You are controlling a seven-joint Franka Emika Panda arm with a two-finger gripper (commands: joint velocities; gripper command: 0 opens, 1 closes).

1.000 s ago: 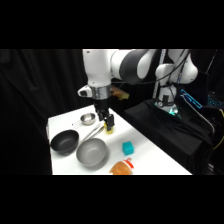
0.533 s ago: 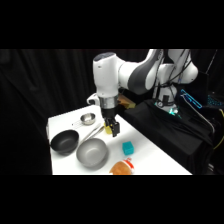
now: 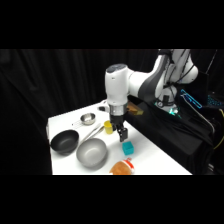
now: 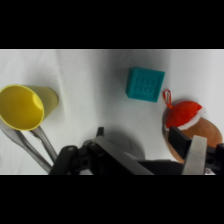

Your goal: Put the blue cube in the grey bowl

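Note:
The blue cube [image 3: 128, 147] lies on the white table, between the yellow cup and the orange object; in the wrist view the blue cube [image 4: 145, 85] sits just beyond the fingers. My gripper [image 3: 121, 132] hangs a little above and behind the cube, apart from it. In the wrist view the gripper [image 4: 137, 140] is open with nothing between its fingers. The grey bowl [image 3: 92, 152] stands empty at the table's front, left of the cube.
A black bowl [image 3: 64, 141] sits left of the grey one, a small steel bowl [image 3: 88, 118] behind. Yellow cup [image 3: 108, 126] [image 4: 22, 107] and metal tongs [image 3: 92, 133] [image 4: 30, 145] lie nearby. An orange object with a red cap [image 3: 122, 167] [image 4: 192, 125] is at the front edge.
The arm has swung right and forward across the table, bringing the gripper from over the yellow cup to close behind the blue cube. No object has moved.

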